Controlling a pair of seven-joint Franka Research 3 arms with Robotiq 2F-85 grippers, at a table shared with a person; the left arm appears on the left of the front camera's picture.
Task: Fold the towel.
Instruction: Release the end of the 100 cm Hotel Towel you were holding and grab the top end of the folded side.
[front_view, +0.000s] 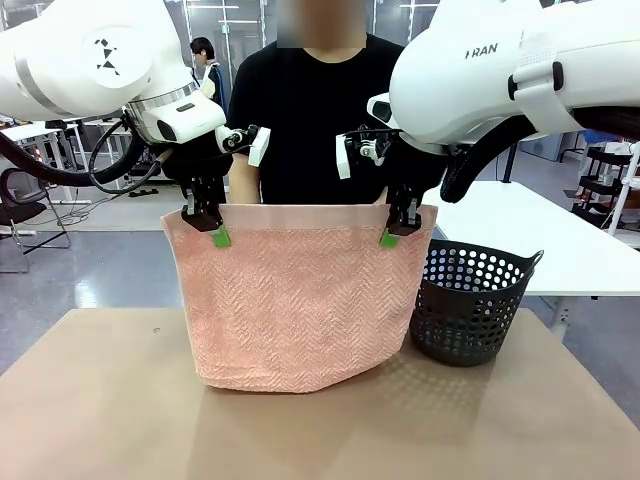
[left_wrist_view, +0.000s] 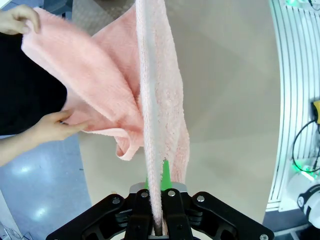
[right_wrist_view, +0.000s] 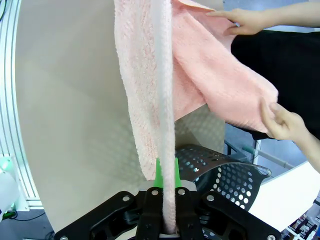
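The salmon-pink towel (front_view: 298, 300) hangs doubled over above the brown table, its lower fold just touching the tabletop. My left gripper (front_view: 214, 232) is shut on its upper left corner and my right gripper (front_view: 393, 233) is shut on its upper right corner. In the left wrist view the towel (left_wrist_view: 155, 100) runs up from between the green pads (left_wrist_view: 165, 172), and a person's hands (left_wrist_view: 50, 127) hold the far half. In the right wrist view the towel (right_wrist_view: 150, 90) rises from the shut fingers (right_wrist_view: 175, 172) and the person's hands (right_wrist_view: 282, 122) grip the far edge.
A dark grey perforated basket (front_view: 470, 305) stands on the table to the right of the towel, also seen as the basket (right_wrist_view: 225, 175) in the right wrist view. The person stands behind the towel at the far side. The brown tabletop (front_view: 120, 410) is bare in front.
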